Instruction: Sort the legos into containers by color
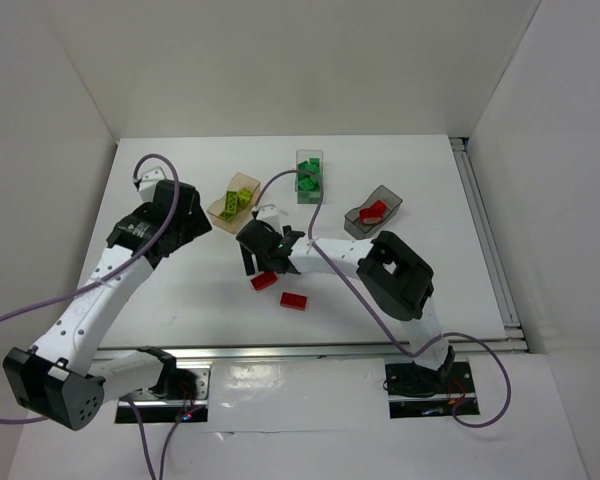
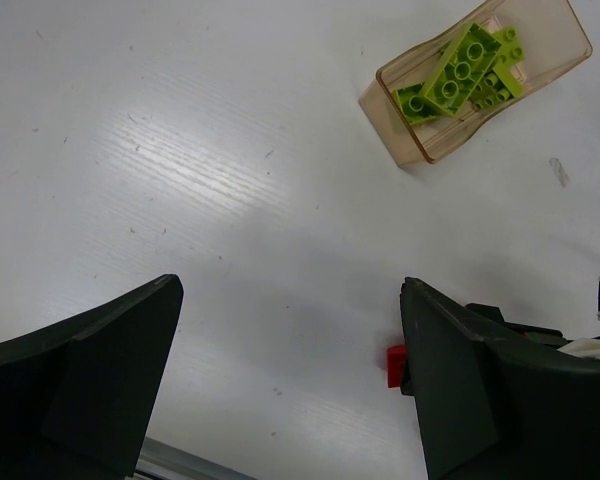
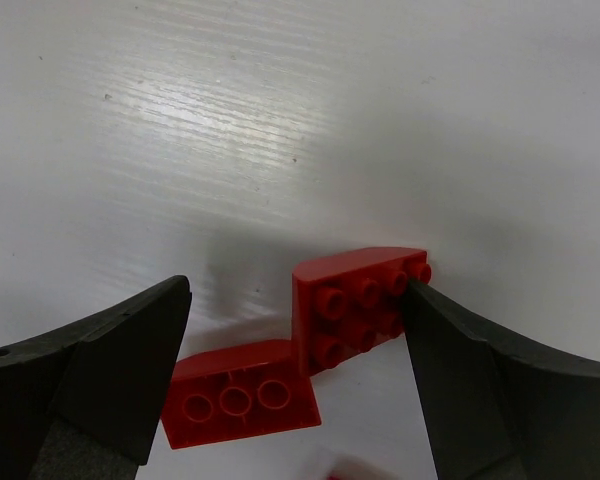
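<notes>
The right gripper hangs low over the middle of the table, jaws wide apart and holding nothing. 2 red bricks lie between its fingers: a studs-up brick whose corner meets 1 fingertip, and an upturned brick touching it. A 3rd red brick lies just right of them, nearer the bases.

The left gripper hovers over bare table to the left, jaws also wide and empty.

Along the far side, the tan box on the left holds yellow-green bricks, the clear box in the middle holds green bricks, and the grey box on the right holds red pieces.
</notes>
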`<state>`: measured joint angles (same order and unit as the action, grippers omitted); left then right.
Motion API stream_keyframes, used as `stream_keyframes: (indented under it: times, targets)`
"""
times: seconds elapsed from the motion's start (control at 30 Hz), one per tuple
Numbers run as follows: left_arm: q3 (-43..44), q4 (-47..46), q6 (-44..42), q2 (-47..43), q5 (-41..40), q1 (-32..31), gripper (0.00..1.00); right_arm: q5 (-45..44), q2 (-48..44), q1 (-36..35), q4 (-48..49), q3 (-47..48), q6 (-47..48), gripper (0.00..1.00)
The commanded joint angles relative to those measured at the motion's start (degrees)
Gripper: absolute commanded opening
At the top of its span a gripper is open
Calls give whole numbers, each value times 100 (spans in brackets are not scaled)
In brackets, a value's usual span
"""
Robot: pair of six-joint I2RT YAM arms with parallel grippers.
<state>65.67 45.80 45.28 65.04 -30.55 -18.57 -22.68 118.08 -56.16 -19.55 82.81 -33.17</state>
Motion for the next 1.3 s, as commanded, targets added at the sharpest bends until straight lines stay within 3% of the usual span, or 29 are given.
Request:
stream_keyframes:
  times: [0.0,0.2,0.27,0.4,0.67,0.93,1.1,1.27]
  targets:
    - [-1,-167,-71,0,31,29,99,-272,39,-70,-312,17,-199,92]
    - [-1,-229,-72,0,84,29,98,-387,-13,-70,-312,16,-199,70]
    - [-1,-230,-133,53,145,29,98,-448,-162,-70,-312,-36,-260,49]
    - [-1,-230,-133,106,198,29,98,-746,-417,-70,-391,-36,-260,28]
    - [-1,-230,-186,106,198,29,98,-1344,-1339,201,-567,-159,-146,25]
    - [51,-282,-186,219,251,29,98,-1406,-2183,1693,-497,-651,152,26]
    - [51,-282,-300,272,251,29,98,-1178,-2194,2669,-120,-906,530,26]
    - [51,-282,-300,326,251,29,98,-1046,-1816,3006,-14,-845,750,27]
